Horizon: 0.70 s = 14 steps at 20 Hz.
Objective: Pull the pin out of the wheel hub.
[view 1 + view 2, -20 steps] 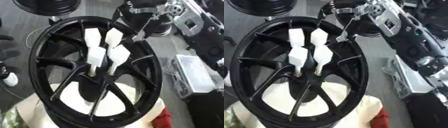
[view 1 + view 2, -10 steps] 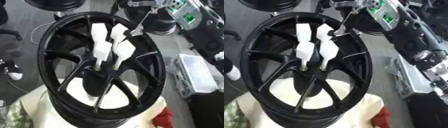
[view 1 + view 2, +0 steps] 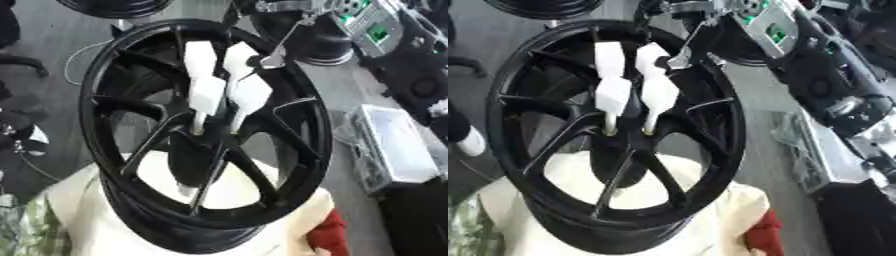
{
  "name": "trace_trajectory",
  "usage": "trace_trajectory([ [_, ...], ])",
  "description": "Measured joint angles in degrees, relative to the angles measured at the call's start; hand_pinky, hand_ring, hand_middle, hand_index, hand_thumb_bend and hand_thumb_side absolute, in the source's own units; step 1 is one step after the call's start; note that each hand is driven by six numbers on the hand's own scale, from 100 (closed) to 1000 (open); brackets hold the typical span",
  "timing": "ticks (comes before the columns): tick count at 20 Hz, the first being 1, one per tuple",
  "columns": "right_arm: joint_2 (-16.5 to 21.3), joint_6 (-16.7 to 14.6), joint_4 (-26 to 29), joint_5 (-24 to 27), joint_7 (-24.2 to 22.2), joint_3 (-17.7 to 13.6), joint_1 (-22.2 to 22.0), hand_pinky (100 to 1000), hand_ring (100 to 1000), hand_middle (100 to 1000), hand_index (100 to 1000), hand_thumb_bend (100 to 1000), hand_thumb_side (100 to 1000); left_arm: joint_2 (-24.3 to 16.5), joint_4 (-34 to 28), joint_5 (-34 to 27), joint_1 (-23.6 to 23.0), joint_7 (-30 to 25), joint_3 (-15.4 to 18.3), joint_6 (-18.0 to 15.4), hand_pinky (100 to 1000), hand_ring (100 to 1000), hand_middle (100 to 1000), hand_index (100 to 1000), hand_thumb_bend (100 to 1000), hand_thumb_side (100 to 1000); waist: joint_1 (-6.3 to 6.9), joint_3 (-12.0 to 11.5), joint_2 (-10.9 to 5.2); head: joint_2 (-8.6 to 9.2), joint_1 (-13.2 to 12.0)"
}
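Four white pins (image 3: 208, 95) stand in the centre of a black wheel hub (image 3: 206, 130) in the left eye view, their thin shafts seated in holes at the hub's middle and their broad white heads leaning toward the hub's far rim. The hub rests tilted on a cream cloth (image 3: 131, 220) that spreads under its near rim; a red cloth (image 3: 328, 232) shows at the cream cloth's right edge. The right hand (image 3: 267, 57) reaches down from above over the hub's far right rim, a slim silver finger ending just beside the head of the upper right pin; whether it touches or grips that pin cannot be told.

Seen from the right eye view, the right arm (image 3: 815, 65) runs from the right side toward the hub's far rim, black with silver joints and a green circuit board. A clear plastic box (image 3: 824, 155) lies beyond the hub's right rim.
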<state>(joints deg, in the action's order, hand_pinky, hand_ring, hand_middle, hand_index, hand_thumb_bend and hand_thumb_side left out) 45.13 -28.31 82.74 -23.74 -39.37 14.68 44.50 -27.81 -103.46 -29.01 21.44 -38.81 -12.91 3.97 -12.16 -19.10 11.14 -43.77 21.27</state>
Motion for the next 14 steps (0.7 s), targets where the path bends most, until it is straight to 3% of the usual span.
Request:
trace_trajectory([
  [7, 0.0, 0.0, -0.8, -0.2, 0.0, 0.2, -0.2, 879, 827, 817, 864, 216, 415, -0.9, 0.0, 1.0, -0.8, -0.1, 0.0, -1.3, 816, 1000, 977, 800, 122, 838, 0.33, 0.3, 0.01, 0.0, 0.6],
  [14, -0.1, -0.2, -1.3, 1.5, 0.2, 1.0, -0.1, 863, 807, 800, 862, 111, 366, -0.9, 0.1, 2.6, -1.0, -0.3, 0.0, -1.8, 817, 1000, 978, 800, 129, 857, 0.24, 0.3, 0.02, -0.01, 1.0],
])
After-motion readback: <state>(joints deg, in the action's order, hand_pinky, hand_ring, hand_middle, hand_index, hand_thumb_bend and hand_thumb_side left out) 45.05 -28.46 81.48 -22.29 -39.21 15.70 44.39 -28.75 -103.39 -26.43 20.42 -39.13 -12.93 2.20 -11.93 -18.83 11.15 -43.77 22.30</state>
